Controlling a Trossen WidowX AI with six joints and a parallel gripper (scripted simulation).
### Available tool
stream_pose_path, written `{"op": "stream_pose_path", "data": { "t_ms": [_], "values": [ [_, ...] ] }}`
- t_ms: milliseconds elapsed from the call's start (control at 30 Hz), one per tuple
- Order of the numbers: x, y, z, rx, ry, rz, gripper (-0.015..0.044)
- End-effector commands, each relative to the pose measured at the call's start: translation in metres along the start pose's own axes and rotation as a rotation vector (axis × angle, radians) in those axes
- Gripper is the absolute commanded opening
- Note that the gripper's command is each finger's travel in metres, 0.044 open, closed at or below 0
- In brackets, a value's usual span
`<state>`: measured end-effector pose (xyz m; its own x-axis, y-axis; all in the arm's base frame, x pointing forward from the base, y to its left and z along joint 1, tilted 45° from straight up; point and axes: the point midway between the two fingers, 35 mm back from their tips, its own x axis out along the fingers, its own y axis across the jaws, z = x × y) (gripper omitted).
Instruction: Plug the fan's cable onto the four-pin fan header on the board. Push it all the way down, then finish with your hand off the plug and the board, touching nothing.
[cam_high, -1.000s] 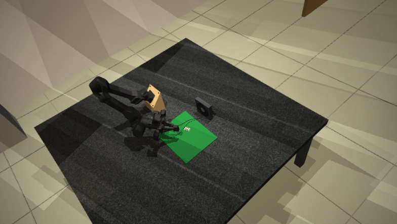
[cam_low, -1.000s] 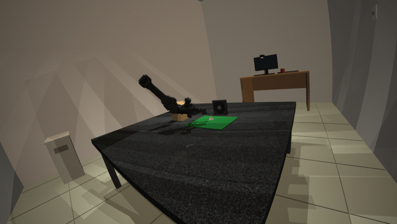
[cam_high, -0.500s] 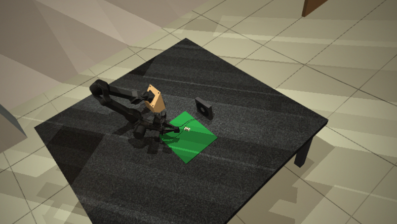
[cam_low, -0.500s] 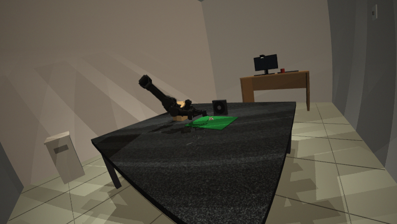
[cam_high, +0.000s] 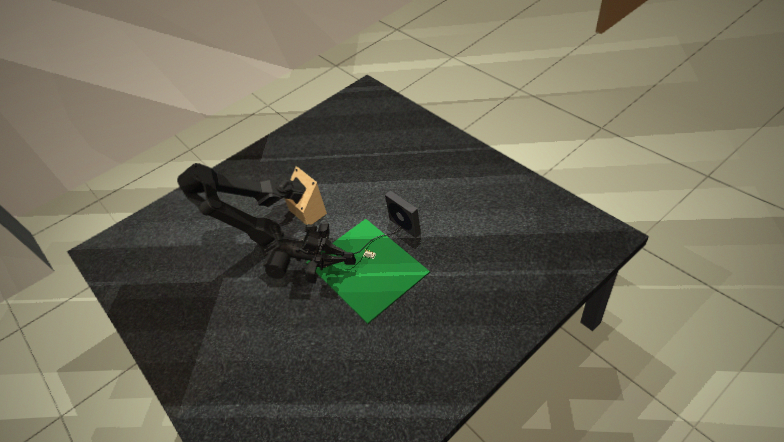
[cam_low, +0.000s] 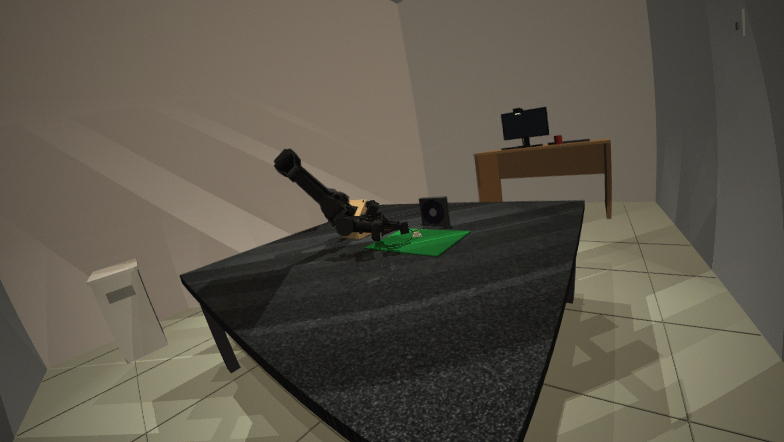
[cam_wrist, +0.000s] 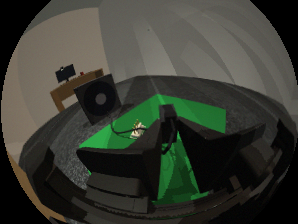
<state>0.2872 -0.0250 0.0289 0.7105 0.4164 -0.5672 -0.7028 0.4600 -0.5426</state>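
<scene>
My gripper (cam_high: 346, 258) (cam_low: 402, 227) (cam_wrist: 168, 120) is shut on the fan cable's black plug (cam_wrist: 167, 111), which sticks out past the fingertips in the wrist view. It is low over the green board (cam_high: 384, 285) (cam_low: 439, 244) (cam_wrist: 205, 116), beside the small whitish header (cam_high: 369, 254) (cam_low: 416, 234) (cam_wrist: 137, 130). In the wrist view the header is left of the fingers; the plug is apart from it. The black fan (cam_high: 403, 214) (cam_low: 433, 211) (cam_wrist: 101, 98) stands upright behind the board. Its thin dark cable (cam_wrist: 120, 132) runs past the header to the plug and loops below it. The header's pins cannot be made out.
A tan block (cam_high: 312, 208) (cam_low: 359, 207) carries the arm's dark base, left of the board in the top view. The board and fan are on the dark table (cam_high: 494, 230) (cam_low: 439, 307). A brown desk (cam_low: 554, 161) with a monitor stands far behind.
</scene>
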Motion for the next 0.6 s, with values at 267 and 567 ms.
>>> {"op": "stream_pose_path", "data": {
  "t_ms": [267, 567],
  "values": [
    [0.002, 0.0, -0.01, -0.005, -0.005, 0.0, 0.0],
    [0.004, -0.001, -0.019, -0.005, -0.005, 0.001, 0.0]
  ]
}}
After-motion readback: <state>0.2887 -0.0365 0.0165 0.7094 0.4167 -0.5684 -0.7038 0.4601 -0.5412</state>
